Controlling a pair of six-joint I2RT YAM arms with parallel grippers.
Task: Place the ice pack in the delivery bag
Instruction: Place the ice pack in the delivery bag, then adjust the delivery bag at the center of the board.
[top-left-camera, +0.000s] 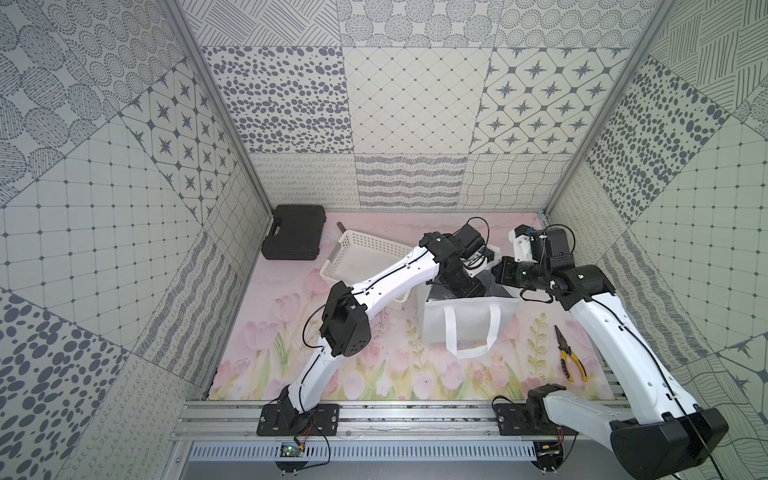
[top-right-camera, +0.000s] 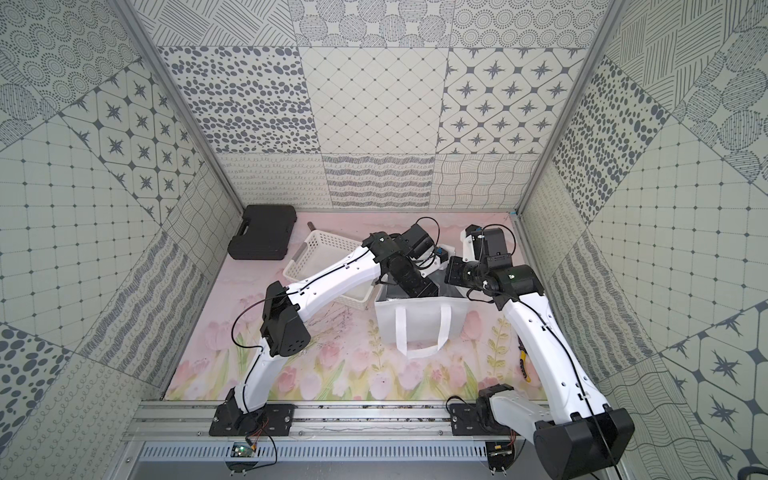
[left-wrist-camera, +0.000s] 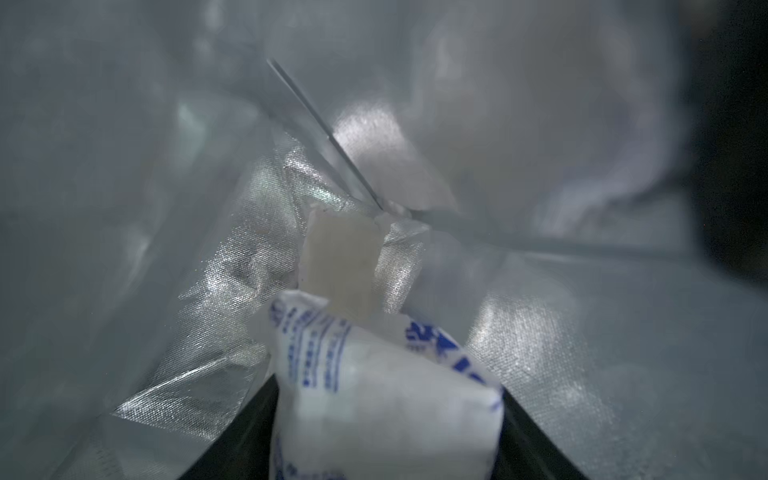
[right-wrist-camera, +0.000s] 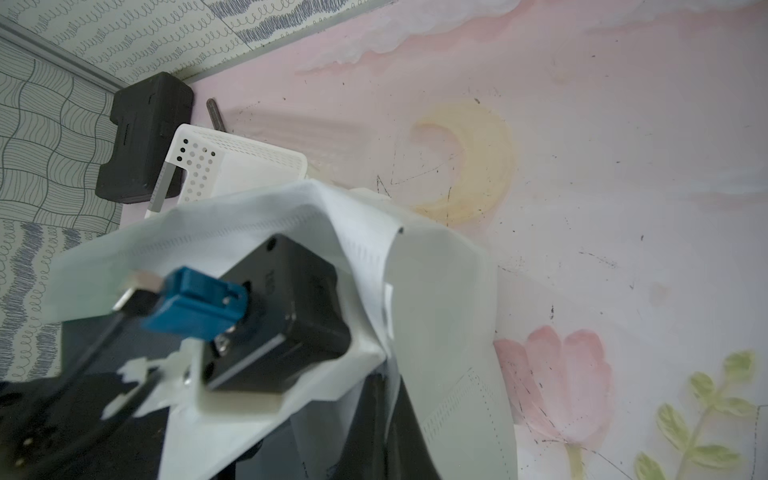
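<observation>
Ice pack (left-wrist-camera: 374, 399) clamped in left gripper (left-wrist-camera: 386, 440), pointing into bag (top-left-camera: 436, 328), right gripper (right-wrist-camera: 382, 403) pinching rim (right-wrist-camera: 361, 249)

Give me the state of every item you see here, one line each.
ice pack: inside the delivery bag, held.
delivery bag: upright, mouth open.
left gripper: shut on the ice pack.
right gripper: shut on the bag's rim.
white basket: upright, nothing visible inside.
black case: closed, lying flat.
pliers: lying flat.

ice pack (left-wrist-camera: 386, 395): white, blue print | delivery bag (top-left-camera: 469, 320): white, silver lining | basket (top-left-camera: 365, 245): white, perforated | case (top-left-camera: 295, 232), bag's 10 o'clock: black | tabletop (top-left-camera: 374, 374): pink tulips
</observation>
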